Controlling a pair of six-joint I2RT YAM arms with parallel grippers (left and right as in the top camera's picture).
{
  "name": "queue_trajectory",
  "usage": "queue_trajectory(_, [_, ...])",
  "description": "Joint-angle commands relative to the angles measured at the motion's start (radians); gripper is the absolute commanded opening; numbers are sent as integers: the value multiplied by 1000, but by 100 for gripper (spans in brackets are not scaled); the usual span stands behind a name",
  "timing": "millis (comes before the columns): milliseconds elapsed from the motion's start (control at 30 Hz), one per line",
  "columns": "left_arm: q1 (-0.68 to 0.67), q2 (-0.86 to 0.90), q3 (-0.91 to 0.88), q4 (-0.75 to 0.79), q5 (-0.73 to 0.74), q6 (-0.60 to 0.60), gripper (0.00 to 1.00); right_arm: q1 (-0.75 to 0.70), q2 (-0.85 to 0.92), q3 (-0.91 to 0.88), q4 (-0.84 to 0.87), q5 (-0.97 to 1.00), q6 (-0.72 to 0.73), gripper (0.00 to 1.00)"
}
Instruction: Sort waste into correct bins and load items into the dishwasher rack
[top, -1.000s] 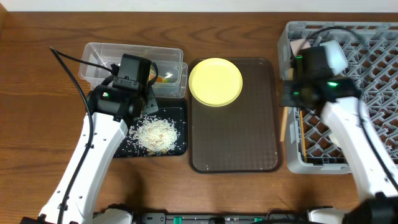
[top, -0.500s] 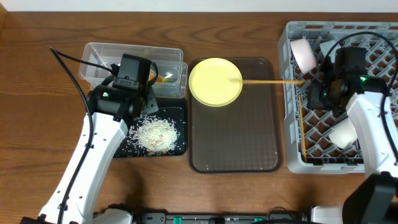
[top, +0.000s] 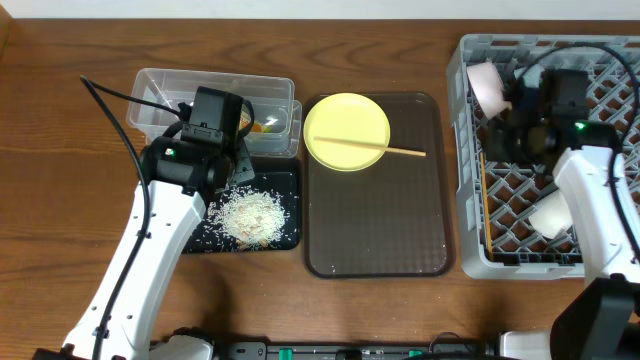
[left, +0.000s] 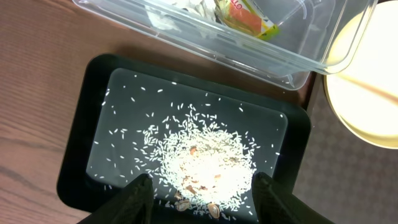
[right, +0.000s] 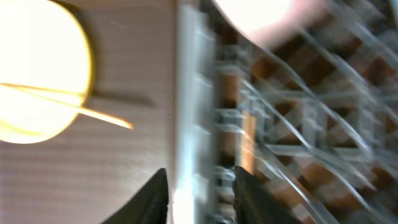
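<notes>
right pincer (right: 200, 188) parted, one chopstick (top: 372, 148) across one plate (top: 345, 118)

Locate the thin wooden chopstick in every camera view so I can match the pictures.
Overhead: the thin wooden chopstick lies near centre, crossing the lower part of the round yellow plate onto the brown tray.
Left wrist: the chopstick shows faintly at the right edge, on the plate.
Right wrist: the chopstick is at left, slanting off the plate.
Shared landmark: the yellow plate.
</notes>
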Motion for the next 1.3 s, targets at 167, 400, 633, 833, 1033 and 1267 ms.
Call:
queue_trajectory(167, [2,-2,5,-2,-8,-6,55,236,22,3,154,-125,-212,42])
queue_trajectory(400, [2,-2,5,-2,-8,-6,54,387,96,3,200,-5,-397,44])
queue_trajectory(633, [2,-2,5,-2,-8,-6,54,424,183,3,249,110,-471,59])
queue_trajectory(833, [2,-2,5,-2,-8,-6,55,427,193,3,323,130,-602,68])
queue_trajectory(1033, [2,-2,5,-2,-8,-6,55,435,193,3,332,128,-729,70])
queue_trajectory(1267, [2,-2,5,-2,-8,-6,54,435,193,3,395,128,-573,67])
